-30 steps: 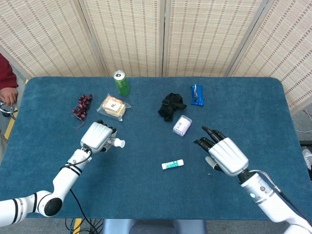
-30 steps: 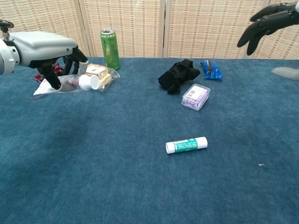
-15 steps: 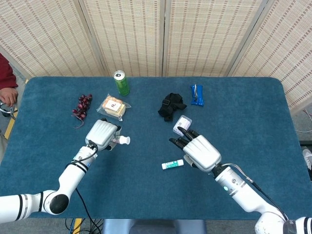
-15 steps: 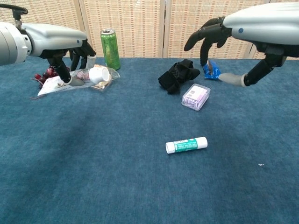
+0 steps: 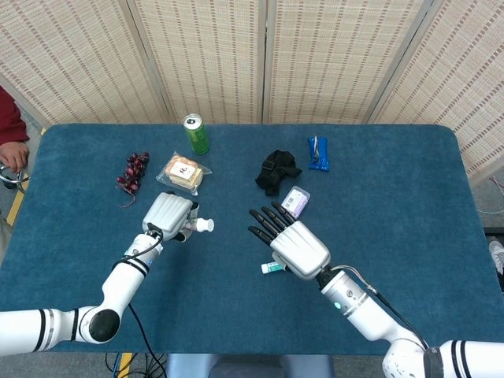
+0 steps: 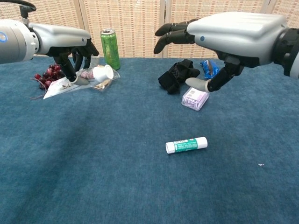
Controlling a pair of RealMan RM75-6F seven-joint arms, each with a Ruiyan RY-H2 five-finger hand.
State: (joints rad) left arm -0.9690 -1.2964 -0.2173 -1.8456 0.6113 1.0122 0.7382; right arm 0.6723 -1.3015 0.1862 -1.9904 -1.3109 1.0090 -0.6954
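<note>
My left hand [image 5: 167,216] grips a small white bottle [image 5: 203,226] at the left of the blue table, its cap end sticking out to the right. In the chest view that hand [image 6: 60,39] holds the bottle [image 6: 102,73] well above the cloth, in front of a bagged sandwich [image 6: 96,77]. My right hand [image 5: 291,241] hovers with fingers spread and nothing in it over the table's middle. It covers the right end of a white-and-green tube [image 5: 272,268] from above. The chest view shows the tube [image 6: 186,145] lying flat, well below the raised right hand [image 6: 229,30].
A green can [image 5: 196,134], grapes [image 5: 132,172] and the bagged sandwich [image 5: 183,173] lie at the back left. A black cloth [image 5: 276,171], a blue wrapper [image 5: 317,153] and a small clear box [image 5: 295,199] lie behind the right hand. A person's red sleeve [image 5: 9,130] shows at the left edge.
My right hand has swept left from the table's right side to above the tube. The left hand has drifted slightly right and forward with the white bottle.
</note>
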